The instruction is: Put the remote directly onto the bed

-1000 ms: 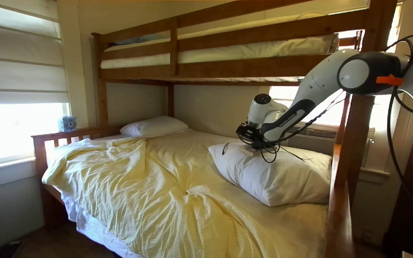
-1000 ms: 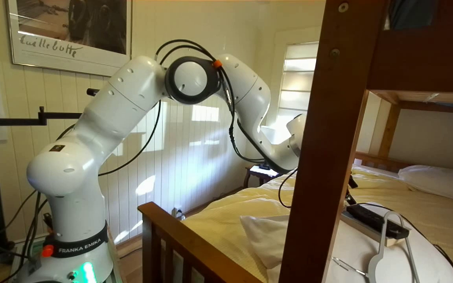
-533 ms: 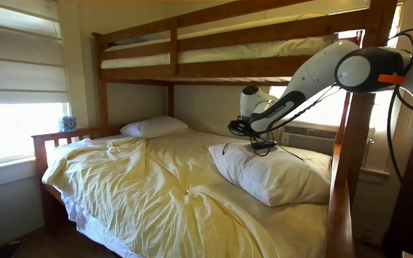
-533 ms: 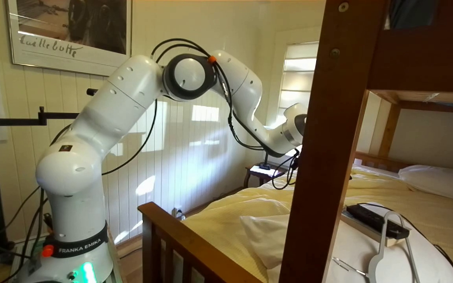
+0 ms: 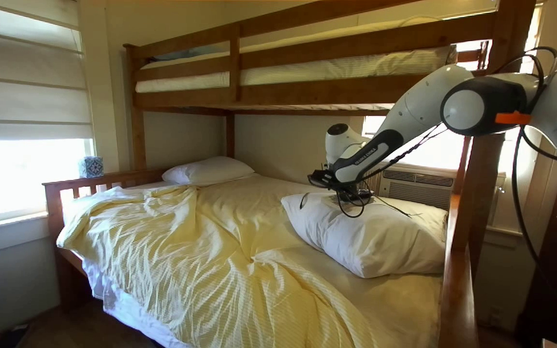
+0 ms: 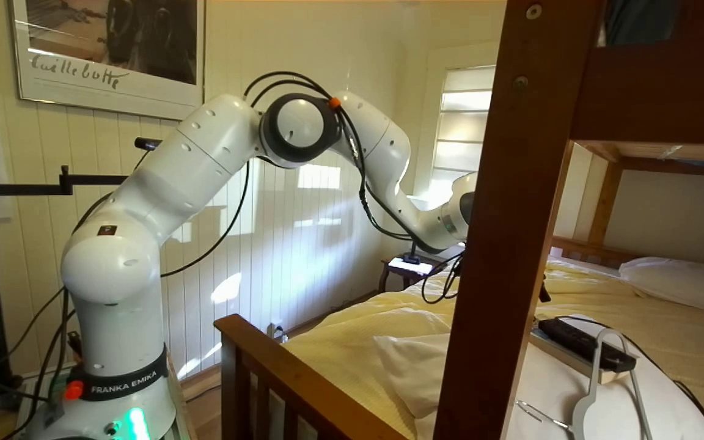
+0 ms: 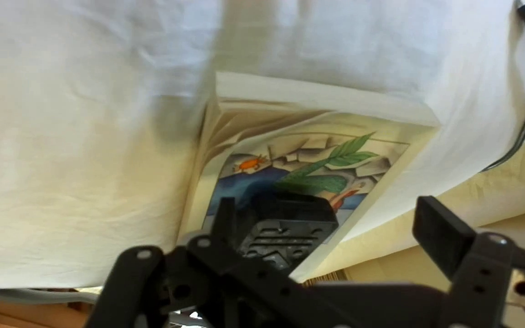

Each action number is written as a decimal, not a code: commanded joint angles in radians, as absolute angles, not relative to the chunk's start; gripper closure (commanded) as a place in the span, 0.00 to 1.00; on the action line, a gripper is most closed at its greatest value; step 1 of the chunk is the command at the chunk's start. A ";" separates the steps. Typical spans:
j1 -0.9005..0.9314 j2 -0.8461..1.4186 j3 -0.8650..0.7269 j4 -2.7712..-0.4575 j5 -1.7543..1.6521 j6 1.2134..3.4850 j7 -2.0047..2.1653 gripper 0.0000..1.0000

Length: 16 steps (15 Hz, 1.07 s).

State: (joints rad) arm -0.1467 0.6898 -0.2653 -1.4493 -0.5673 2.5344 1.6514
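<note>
Above white cloth pillow (image 5: 375,237), black two-fingered claw (image 7: 328,214) gapes empty; badly centred descent could tip oblong black plastic remote (image 7: 292,228) off thick illustrated paperback (image 7: 303,152).

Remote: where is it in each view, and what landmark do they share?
In an exterior view: remote right of centre.
In an exterior view: remote lower right.
In the wrist view: remote below centre, on a book.
Shared landmark: white pillow beneath the book.
</note>
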 commanded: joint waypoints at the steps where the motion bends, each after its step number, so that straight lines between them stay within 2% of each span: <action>1: -0.125 0.775 -0.342 -1.366 -0.505 2.564 1.657 0.00; 6: -0.119 0.836 -0.394 -1.296 -0.464 2.584 1.641 0.00; 16: -0.142 0.848 -0.332 -1.244 -0.281 2.410 1.450 0.00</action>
